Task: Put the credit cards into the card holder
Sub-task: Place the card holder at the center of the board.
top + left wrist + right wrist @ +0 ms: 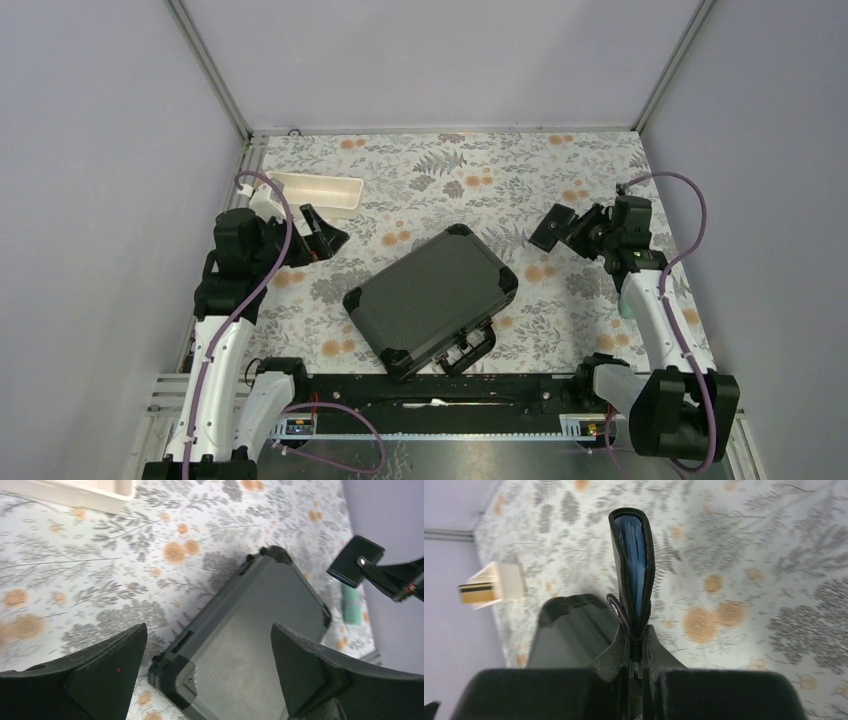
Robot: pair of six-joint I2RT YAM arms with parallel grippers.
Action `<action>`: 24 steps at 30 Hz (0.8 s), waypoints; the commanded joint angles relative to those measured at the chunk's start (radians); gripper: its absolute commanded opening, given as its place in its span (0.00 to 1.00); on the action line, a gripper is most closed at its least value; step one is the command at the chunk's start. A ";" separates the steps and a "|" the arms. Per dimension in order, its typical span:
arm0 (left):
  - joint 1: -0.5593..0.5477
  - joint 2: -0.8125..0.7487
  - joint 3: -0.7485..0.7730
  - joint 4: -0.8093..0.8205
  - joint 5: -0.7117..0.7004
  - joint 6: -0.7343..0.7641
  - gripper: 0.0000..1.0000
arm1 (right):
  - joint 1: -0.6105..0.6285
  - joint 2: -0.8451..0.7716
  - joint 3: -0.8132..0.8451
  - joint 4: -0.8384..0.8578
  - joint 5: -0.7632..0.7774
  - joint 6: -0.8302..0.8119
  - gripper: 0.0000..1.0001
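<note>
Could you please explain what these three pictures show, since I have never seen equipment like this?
These are two robot arms bolted at the near edge of a floral table. One picture looks down from above; the other two come from cameras on each wrist. In the middle lies a large black hard case; at the far left sits a long white tray, with a yellowish card seemingly standing in it. The right hand is shut on the card holder, a small black wallet with a blue inside, lifted off the table. The left hand is open and holds nothing.
</note>
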 commanded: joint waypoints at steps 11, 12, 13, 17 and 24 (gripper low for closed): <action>0.010 -0.032 -0.057 0.014 -0.264 0.094 0.99 | -0.009 0.238 -0.049 0.032 0.083 -0.083 0.00; 0.010 -0.034 -0.057 0.012 -0.275 0.099 0.99 | -0.009 0.243 -0.050 0.032 0.100 -0.080 0.01; 0.010 -0.034 -0.055 0.009 -0.287 0.102 0.99 | -0.009 0.240 -0.054 0.030 0.123 -0.075 0.07; 0.010 -0.036 -0.058 0.003 -0.342 0.114 0.99 | -0.009 0.184 -0.076 0.032 0.196 -0.062 0.52; 0.010 -0.075 -0.066 -0.002 -0.406 0.106 0.99 | -0.010 0.133 -0.054 -0.024 0.262 -0.092 0.85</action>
